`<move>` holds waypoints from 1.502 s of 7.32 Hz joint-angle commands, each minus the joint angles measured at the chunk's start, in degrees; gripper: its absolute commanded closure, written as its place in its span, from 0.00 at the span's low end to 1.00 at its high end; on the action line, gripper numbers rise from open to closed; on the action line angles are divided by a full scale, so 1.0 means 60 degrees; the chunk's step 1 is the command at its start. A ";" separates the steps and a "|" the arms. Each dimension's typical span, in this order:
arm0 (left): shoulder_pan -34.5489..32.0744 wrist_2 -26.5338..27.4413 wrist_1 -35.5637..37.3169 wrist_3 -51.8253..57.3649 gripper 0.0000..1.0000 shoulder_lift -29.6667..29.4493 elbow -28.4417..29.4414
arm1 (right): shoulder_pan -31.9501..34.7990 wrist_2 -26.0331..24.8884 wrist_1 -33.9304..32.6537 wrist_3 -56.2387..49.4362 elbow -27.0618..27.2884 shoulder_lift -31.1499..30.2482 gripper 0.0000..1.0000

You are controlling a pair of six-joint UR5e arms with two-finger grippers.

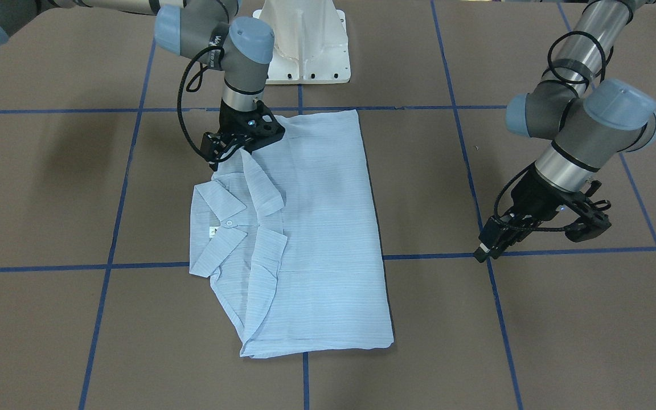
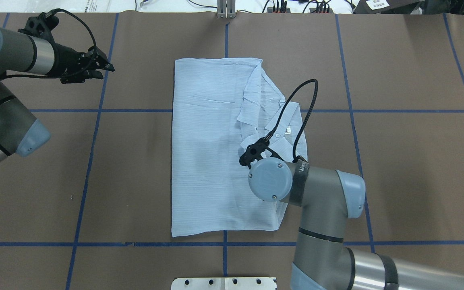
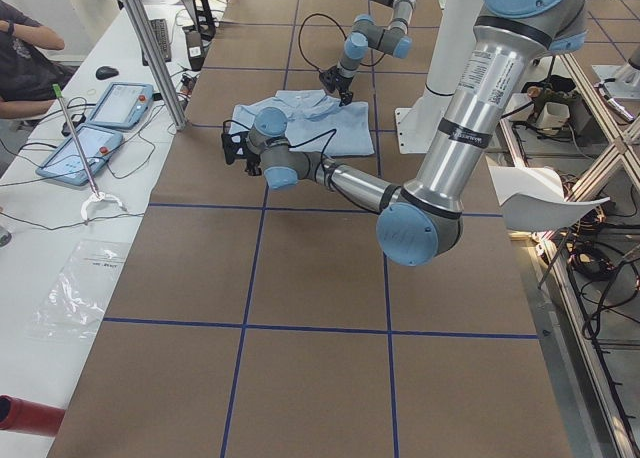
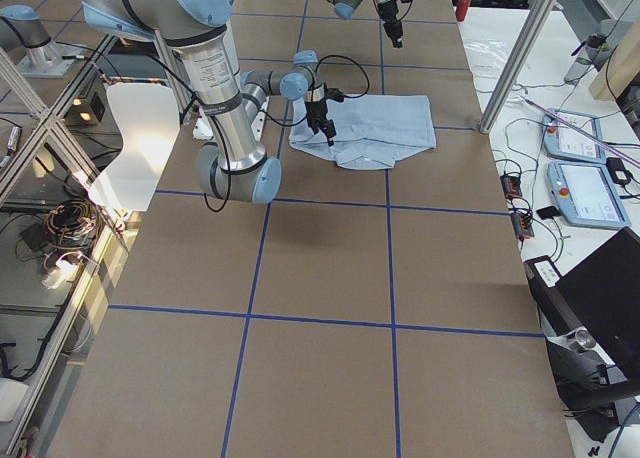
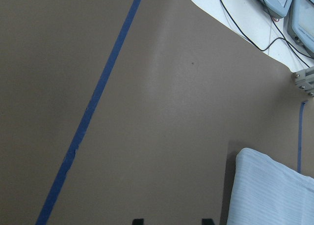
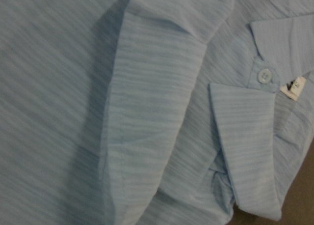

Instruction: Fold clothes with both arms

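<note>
The thin light-blue striped shirt (image 2: 208, 153) lies mid-table on the brown paper-covered table (image 2: 397, 169). It is folded into a rectangle whose long axis runs from near the robot to far. At the far left, well apart from the cloth, the black left gripper (image 2: 104, 66) hangs with its fingers spread and nothing between them. The collar (image 1: 220, 202) lies along the shirt's right edge. Just nearer than it, the black right gripper (image 1: 222, 156) points down at the cloth's edge. It is spread, not pinching fabric. The right arm is much the nearer one, so I judge that a next fold would start there.
</note>
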 commanded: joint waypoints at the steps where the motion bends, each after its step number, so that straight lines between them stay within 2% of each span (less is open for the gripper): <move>1: 0.0000 -0.0046 0.0100 -0.0030 0.50 -0.0018 -0.0235 | 0.0149 0.0061 -0.0023 -0.0078 0.1120 -0.1129 0.00; 3: -0.0014 -0.0031 0.0115 -0.0044 0.50 -0.0003 -0.0338 | 0.0208 0.0047 -0.0023 0.0083 0.1254 -0.1527 0.00; 6: 0.0000 -0.0031 0.0115 -0.0045 0.50 0.0011 -0.0353 | 0.0353 0.0061 0.0050 0.0991 0.1154 -0.1106 0.00; 8: -0.0015 -0.0017 0.0115 -0.0030 0.50 0.0011 -0.0368 | 0.0924 0.0090 0.0138 0.1006 -0.0129 0.0339 0.00; 10: -0.0015 -0.0017 0.0115 -0.0030 0.50 0.0026 -0.0426 | 0.1392 0.0090 0.1973 0.1006 -0.1972 0.1164 0.00; 11: -0.0015 -0.0017 0.0115 -0.0030 0.50 0.0026 -0.0427 | 0.1685 0.0120 0.2245 0.1006 -0.2896 0.1820 0.00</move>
